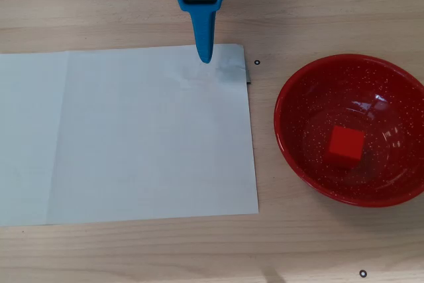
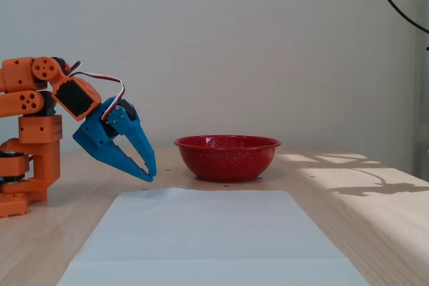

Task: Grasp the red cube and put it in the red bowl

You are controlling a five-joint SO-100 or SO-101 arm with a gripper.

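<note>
The red cube (image 1: 346,145) lies inside the red bowl (image 1: 289,97), a little below the bowl's middle, in the overhead view. In the fixed view the red bowl (image 2: 228,162) stands on the table and its wall hides the cube. My blue gripper (image 1: 206,57) is shut with nothing in it. It sits over the top edge of the white paper, well to the left of the bowl. From the side, the gripper (image 2: 151,175) points down at a slant, its tips just above the table and apart from the bowl.
A large white paper sheet (image 1: 132,137) covers the left and middle of the wooden table. The orange arm base (image 2: 30,145) stands at the left in the fixed view. Small black marks (image 1: 257,63) dot the wood. A black cable (image 2: 395,5) hangs at the upper right.
</note>
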